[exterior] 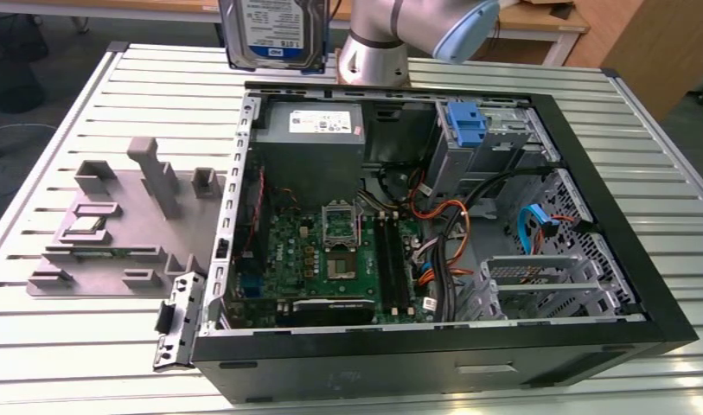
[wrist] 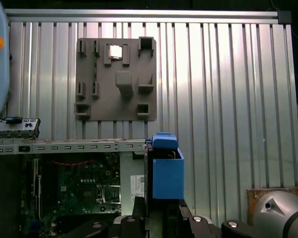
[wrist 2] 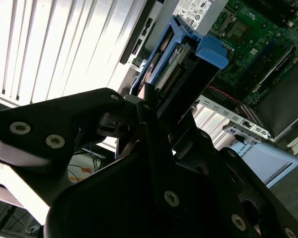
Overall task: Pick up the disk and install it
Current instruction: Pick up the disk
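Exterior view: disk aloft beyond case far wall, label outward. Clamped edge-on in gripper, jaws closed on its blue frame. Best carried high over case wall, clear of cables, squared to bay. Under case, ribbed metal table; beside case, grey tray; beyond case, wooden desk.

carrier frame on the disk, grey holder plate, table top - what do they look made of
The carrier frame on the disk: likely plastic, uniform matte blue, moulded tab. The holder plate: probably plastic, dull flat grey, blocky pockets; possibly printed. The table top: looks like aluminium, bright silvery slats with glare.
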Robot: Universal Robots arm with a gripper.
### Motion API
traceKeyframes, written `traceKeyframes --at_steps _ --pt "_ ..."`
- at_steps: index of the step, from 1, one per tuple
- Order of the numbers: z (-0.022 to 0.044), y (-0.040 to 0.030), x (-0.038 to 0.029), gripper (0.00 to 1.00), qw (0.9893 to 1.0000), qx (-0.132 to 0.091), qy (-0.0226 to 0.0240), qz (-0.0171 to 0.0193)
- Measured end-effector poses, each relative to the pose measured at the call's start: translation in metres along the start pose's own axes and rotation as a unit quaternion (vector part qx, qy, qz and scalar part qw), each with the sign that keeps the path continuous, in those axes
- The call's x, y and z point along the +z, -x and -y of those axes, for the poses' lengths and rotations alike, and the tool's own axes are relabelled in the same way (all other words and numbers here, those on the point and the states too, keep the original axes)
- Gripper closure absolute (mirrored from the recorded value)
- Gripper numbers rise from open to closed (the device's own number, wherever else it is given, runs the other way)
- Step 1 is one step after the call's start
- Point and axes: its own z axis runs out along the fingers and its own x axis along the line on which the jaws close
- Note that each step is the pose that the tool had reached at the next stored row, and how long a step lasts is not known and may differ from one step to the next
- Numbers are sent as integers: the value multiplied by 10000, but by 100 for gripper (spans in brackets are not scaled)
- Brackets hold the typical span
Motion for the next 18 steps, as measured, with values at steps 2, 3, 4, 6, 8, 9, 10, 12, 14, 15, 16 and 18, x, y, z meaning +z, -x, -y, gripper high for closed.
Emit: traceKeyframes --at_steps 2,3,4,6,8,9,10,12,14,15,16,18 --pt "5 0 0 65 10000 0 0 0" --pt "7 0 0 65 10000 0 0 0" --pt "11 0 0 65 10000 0 0 1" --pt "17 1 -1 65 10000 0 0 0" --pt "23 1 -1 65 10000 0 0 0" --pt "26 1 -1 65 10000 0 0 0" --pt "29 1 -1 65 10000 0 0 0" --pt "37 1 -2 65 10000 0 0 0" --pt "44 2 -3 65 10000 0 0 0" --pt "46 2 -3 65 10000 0 0 0" --pt "49 2 -3 65 10000 0 0 0" --pt "54 2 -3 65 10000 0 0 0"
